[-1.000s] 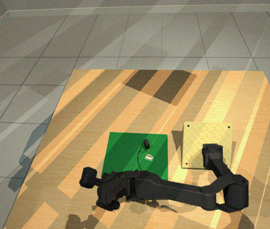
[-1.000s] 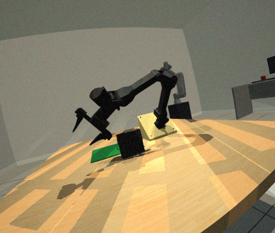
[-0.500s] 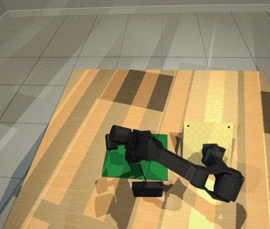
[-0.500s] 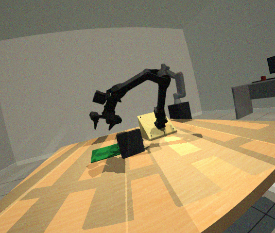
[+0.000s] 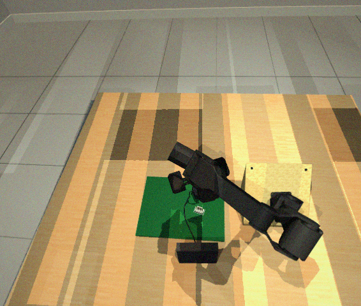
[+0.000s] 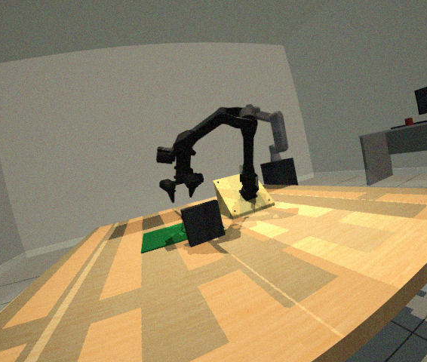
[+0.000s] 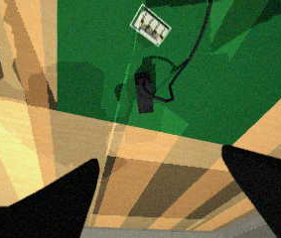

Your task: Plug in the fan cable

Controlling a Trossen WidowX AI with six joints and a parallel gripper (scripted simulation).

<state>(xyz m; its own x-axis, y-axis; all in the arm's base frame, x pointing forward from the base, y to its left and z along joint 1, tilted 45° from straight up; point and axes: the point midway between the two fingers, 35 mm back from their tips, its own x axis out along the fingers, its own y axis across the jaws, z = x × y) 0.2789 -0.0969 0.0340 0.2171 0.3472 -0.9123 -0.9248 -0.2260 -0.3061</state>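
The green board (image 5: 154, 210) (image 6: 159, 238) (image 7: 80, 45) lies flat on the table. The white four-pin header (image 5: 198, 210) (image 7: 150, 26) is on it, its pins bare. The black plug (image 7: 144, 93) lies on the board apart from the header, between it and the board edge in the wrist view; the arm hides it in the top view. Its thin black cable (image 5: 184, 210) (image 7: 196, 47) loops beside it and runs to the black fan block (image 5: 197, 252) (image 6: 203, 223). My gripper (image 6: 182, 199) (image 7: 159, 158) is open and empty, above the board's far part, pointing down.
The arm base is mounted on a sloped yellow block (image 5: 278, 181) (image 6: 227, 194) to the right of the board in the top view. The fan block stands upright just off the board's near edge. Shadows fall across the board and the wooden table (image 5: 108, 263) (image 6: 167, 304).
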